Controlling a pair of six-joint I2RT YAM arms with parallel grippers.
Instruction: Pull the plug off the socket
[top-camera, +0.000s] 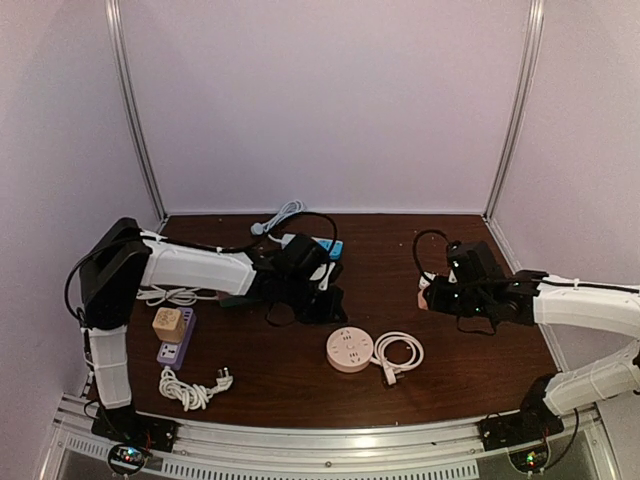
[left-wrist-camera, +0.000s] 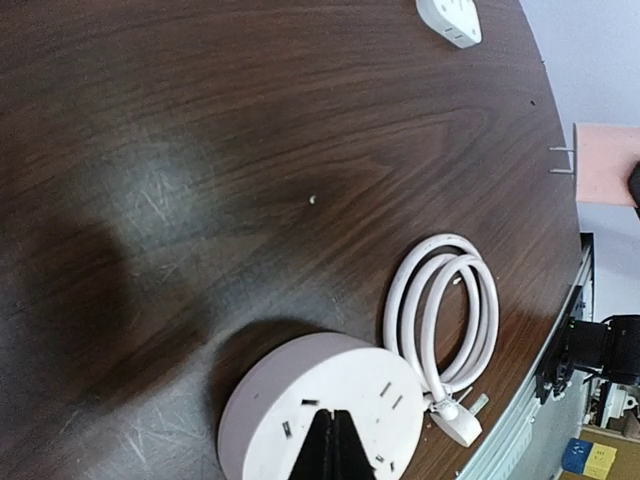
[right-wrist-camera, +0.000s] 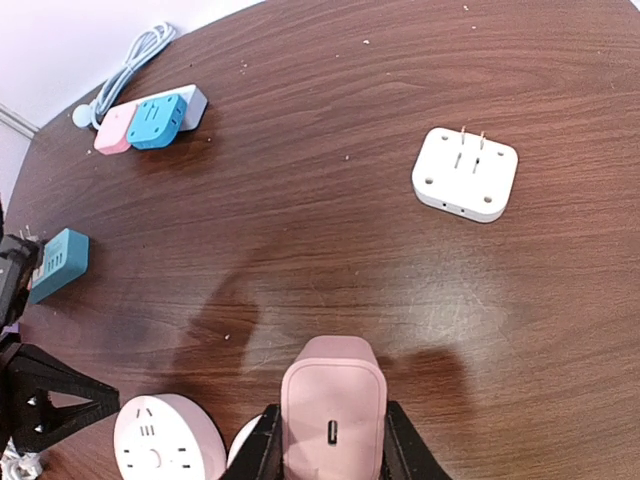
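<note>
One pink plug — right fingers grasping it | left fingers clenched | one round socket

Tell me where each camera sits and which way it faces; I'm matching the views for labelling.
Top external: fixed above and behind the arms, looking down on the table; left arm and right arm show, bases at bottom.
Left wrist: on the left arm, looking down past the shut left end effector at the round socket and coiled cable.
Right wrist: on the right arm, looking down over the table; the right end effector grips a pink adapter.
Shared: both wrist views show the round socket and pink adapter.
</note>
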